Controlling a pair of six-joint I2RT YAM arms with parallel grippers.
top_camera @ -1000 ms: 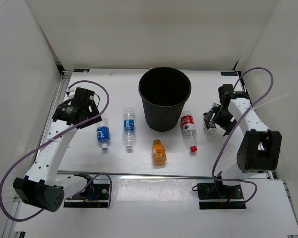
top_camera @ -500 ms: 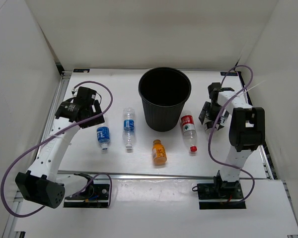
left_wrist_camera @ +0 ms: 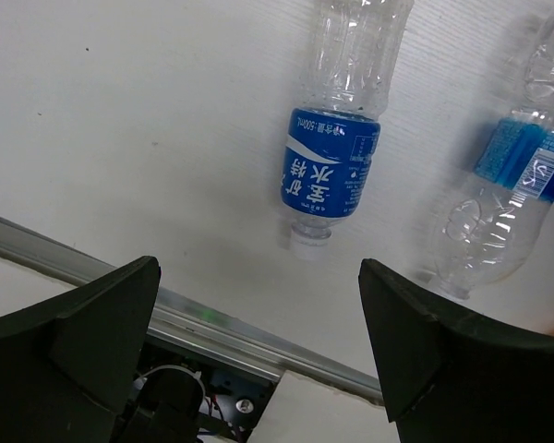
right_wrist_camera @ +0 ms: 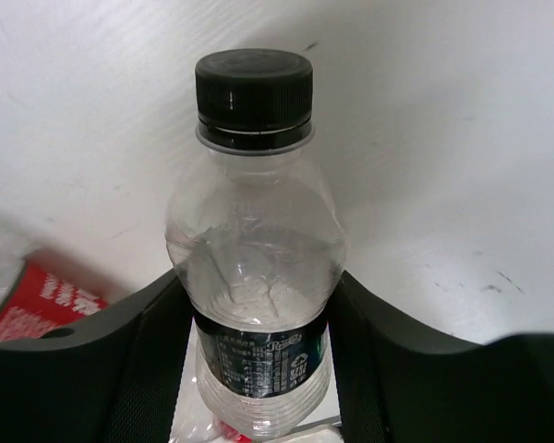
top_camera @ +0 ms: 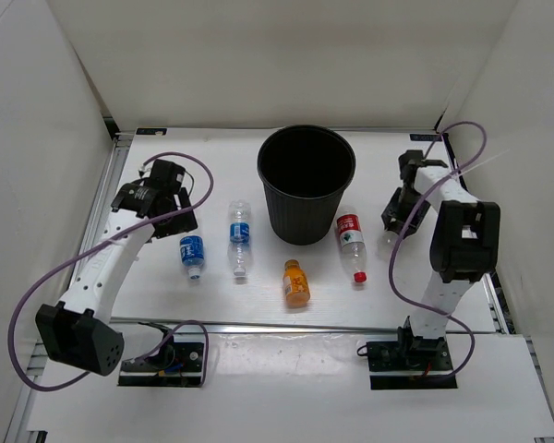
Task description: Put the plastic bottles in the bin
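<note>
Since a second ago, right gripper (top_camera: 394, 221) has closed from wide open onto black-labelled bottle (right_wrist_camera: 257, 277); left arm barely shifted. Left gripper (left_wrist_camera: 258, 286) gapes wide above short blue-labelled bottle (left_wrist_camera: 328, 171), lying at left of table (top_camera: 148, 286). Rightward: taller blue-labelled bottle (top_camera: 239, 238); orange bottle (top_camera: 295, 283), nearer; bin (top_camera: 305, 220), upright, centre far; red-labelled bottle (top_camera: 352, 242), lying just right of bin. Far right: black-labelled bottle pinched between right fingers (right_wrist_camera: 138, 360), outside bin.

LEFT WRIST | I'm holding left gripper (left_wrist_camera: 258, 277) spread wide above white table (left_wrist_camera: 120, 138) | blue-labelled bottle (left_wrist_camera: 332, 175) is lying ahead, cap pointing toward metal rail (left_wrist_camera: 212, 318) | second clear bottle (left_wrist_camera: 508, 212) is lying beside it, apart.
</note>
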